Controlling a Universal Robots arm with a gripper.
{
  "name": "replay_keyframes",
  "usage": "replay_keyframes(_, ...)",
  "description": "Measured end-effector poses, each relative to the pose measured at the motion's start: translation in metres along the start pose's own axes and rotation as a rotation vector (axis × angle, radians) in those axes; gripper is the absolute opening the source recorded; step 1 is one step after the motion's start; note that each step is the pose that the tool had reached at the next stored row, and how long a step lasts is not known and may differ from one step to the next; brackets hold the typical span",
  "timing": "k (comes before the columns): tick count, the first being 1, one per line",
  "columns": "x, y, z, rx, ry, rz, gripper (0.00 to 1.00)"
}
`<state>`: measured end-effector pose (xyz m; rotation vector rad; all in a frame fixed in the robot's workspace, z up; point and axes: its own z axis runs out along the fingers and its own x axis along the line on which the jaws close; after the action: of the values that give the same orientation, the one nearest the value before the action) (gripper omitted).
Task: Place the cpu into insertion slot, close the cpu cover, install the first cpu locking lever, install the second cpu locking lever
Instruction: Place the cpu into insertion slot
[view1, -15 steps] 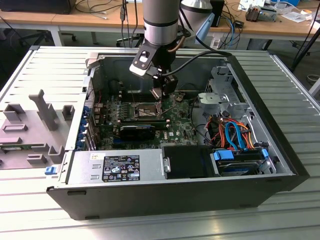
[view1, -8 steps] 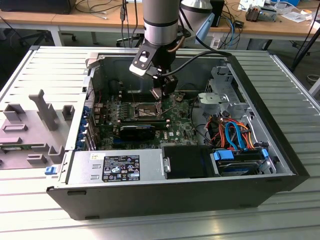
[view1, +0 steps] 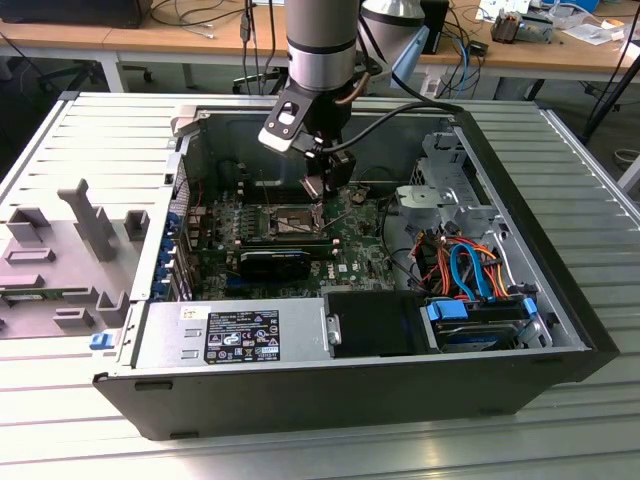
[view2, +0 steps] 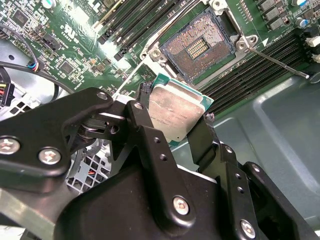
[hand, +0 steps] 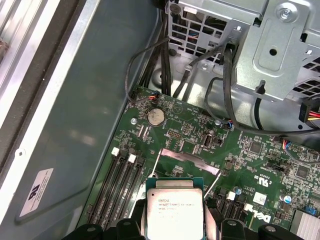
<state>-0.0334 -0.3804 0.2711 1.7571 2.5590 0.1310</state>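
Note:
My gripper (view1: 318, 186) hangs inside the open computer case, shut on the cpu (view2: 175, 112), a small square chip with a silver-grey top. Its black fingers (view2: 146, 131) clamp the chip by two opposite edges, as both wrist views show; the first wrist view has the cpu (hand: 174, 205) over the green motherboard (hand: 250, 165). The insertion slot (view2: 197, 44) lies open and bare just beyond the chip, a little apart from it. In the exterior view the slot (view1: 285, 221) sits below and to the left of the gripper. The cpu cover (hand: 191, 163) stands raised. Two thin locking levers stick out beside the slot.
Long black memory slots (view2: 250, 75) flank the socket. A silver drive cage (view1: 445, 195) with orange and blue cables (view1: 465, 265) fills the case's right side in the exterior view. A black card (view1: 275, 263) and the power supply (view1: 240, 335) lie in front. Grey fixtures (view1: 70, 250) stand outside the case.

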Motion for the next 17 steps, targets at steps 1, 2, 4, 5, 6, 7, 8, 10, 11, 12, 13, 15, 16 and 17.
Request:
replay_keyframes(1, 0.0000, 0.0000, 0.0000, 0.0000, -0.0001, 0.000, 0.55)
replay_keyframes(2, 0.0000, 0.0000, 0.0001, 0.0000, -0.0002, 0.001, 0.55)
replay_keyframes(4, 0.0000, 0.0000, 0.0001, 0.0000, -0.0003, 0.002, 0.55)
replay_keyframes(5, 0.0000, 0.0000, 0.0001, 0.0000, -0.0003, 0.002, 0.55)
replay_keyframes(6, 0.0000, 0.0000, 0.0002, 0.0000, -0.0003, 0.003, 0.55)
replay_keyframes(7, 0.0000, 0.0000, 0.0003, 0.0000, -0.0003, 0.003, 0.55)
replay_keyframes(8, 0.0000, 0.0000, 0.0003, 0.0000, -0.0004, 0.004, 0.55)
replay_keyframes(10, 0.0000, 0.0000, 0.0004, -0.0001, -0.0005, 0.005, 0.55)
replay_keyframes(11, 0.0000, 0.0000, 0.0004, -0.0001, -0.0005, 0.006, 0.55)
replay_keyframes(12, 0.0000, 0.0000, 0.0005, -0.0001, -0.0006, 0.006, 0.55)
replay_keyframes(13, 0.0000, -0.0001, 0.0011, -0.0001, -0.0010, 0.009, 0.55)
replay_keyframes(15, 0.0000, -0.0002, 0.0018, -0.0001, -0.0013, 0.012, 0.55)
replay_keyframes(16, 0.0000, -0.0002, 0.0018, -0.0001, -0.0012, 0.012, 0.55)
replay_keyframes(17, 0.0000, -0.0002, 0.0019, -0.0001, -0.0013, 0.012, 0.55)
